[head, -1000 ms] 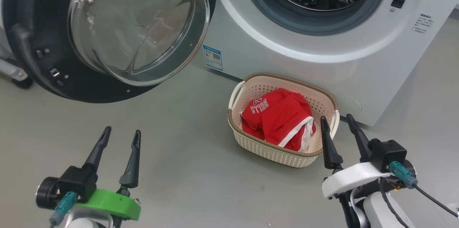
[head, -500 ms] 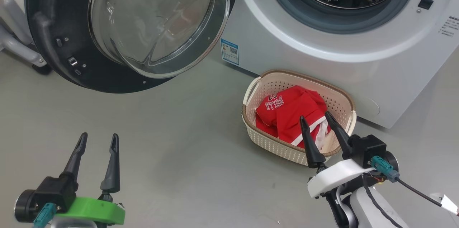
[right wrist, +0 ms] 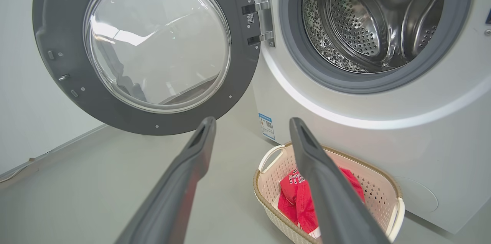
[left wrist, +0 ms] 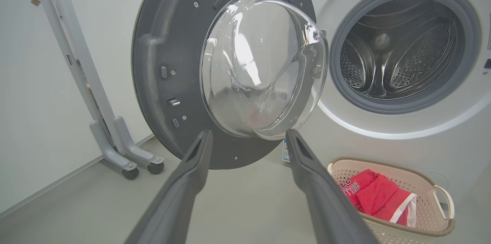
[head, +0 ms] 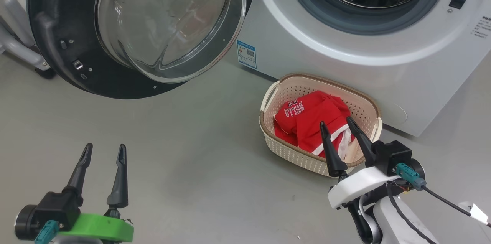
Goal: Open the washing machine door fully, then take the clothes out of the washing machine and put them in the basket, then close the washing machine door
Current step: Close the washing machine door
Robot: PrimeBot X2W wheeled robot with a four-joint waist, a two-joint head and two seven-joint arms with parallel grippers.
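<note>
The left tool [head: 105,147] points up the head view well above the bare floor [head: 199,148]. Its two fingers are spread, holding and touching nothing. In the left wrist view they point at the lower edge of the door [left wrist: 230,63].

The right tool [head: 335,121] is also spread and holds nothing. Its fingertips show over the near end of the basket [head: 291,152] and the red clothes [head: 303,123]. They seem to hang above the cloth rather than touch it, though the head view does not settle that.

There is one basket, with two side handles. It stands on the floor just in front of the machine [head: 345,71], below the round opening, its long axis running along the machine's front. The clothes lie inside it as one red heap with white trim. How many garments make it up is hard to tell. The white "BULLS" lettering [head: 294,109] is on top and reads upside down in the head view.

The one door stands swung wide open, hinged at the left of the opening. Its inner face and bulging glass bowl [head: 168,25] are turned towards the robot. The steel drum [right wrist: 368,17] shows through the opening.
</note>
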